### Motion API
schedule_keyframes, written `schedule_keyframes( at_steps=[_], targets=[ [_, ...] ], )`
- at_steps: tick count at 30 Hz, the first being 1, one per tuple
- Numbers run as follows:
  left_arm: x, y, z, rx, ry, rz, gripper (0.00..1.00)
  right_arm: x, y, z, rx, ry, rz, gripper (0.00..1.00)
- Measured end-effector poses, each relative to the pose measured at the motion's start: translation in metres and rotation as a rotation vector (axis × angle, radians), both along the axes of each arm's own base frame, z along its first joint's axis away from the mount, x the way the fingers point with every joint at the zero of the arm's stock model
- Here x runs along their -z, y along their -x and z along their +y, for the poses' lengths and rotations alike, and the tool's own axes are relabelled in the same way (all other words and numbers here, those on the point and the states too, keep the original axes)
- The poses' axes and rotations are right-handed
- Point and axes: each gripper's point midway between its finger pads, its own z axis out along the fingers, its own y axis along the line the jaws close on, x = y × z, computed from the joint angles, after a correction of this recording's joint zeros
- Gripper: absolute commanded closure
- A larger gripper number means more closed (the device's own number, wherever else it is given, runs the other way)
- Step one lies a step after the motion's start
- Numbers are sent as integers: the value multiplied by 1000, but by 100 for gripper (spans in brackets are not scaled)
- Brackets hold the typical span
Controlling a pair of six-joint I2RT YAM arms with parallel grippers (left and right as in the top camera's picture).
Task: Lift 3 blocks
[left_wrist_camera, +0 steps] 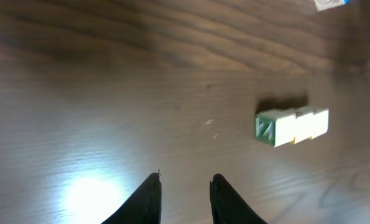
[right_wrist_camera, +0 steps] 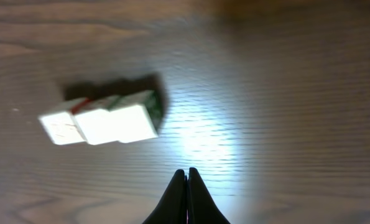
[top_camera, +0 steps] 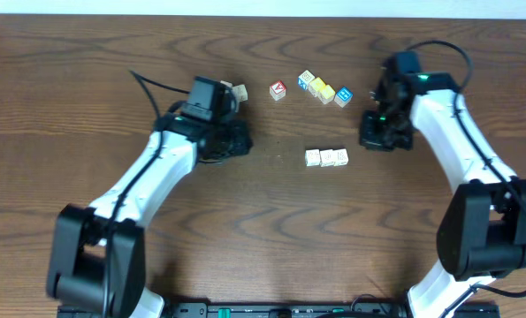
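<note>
Jaws of left gripper (left_wrist_camera: 185, 178) parted, right gripper (right_wrist_camera: 186, 172) closed (empty), blocks (top_camera: 326, 157) between.

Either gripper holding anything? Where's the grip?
Nothing held: left gripper open over the table, right gripper shut and empty. The three blocks lie in a row, untouched.

Overhead shows you the table (top_camera: 271, 238) from above; both wrist cameras look down close, sharing the 3 blocks (top_camera: 326, 157).
</note>
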Motion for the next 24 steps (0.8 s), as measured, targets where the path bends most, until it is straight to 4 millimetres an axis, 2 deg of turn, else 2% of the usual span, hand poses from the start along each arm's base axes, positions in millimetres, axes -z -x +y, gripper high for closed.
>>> schedule_keyframes(
  at_steps=[5,8,14,21,24],
  targets=[
    [29,-1,-32,32,48,42,76,26,5,-10,-2,-107,-12,99],
    [41,1,-41,27,67,73,77,37,3,-8,-12,-149,-47,99],
    [42,0,-47,15,93,88,81,54,0,4,-37,-230,-109,99],
    [42,7,-57,37,92,92,92,65,-13,8,-44,-257,-209,99],
    [43,11,-62,50,80,87,93,66,-14,10,-43,-267,-219,99]
  ],
)
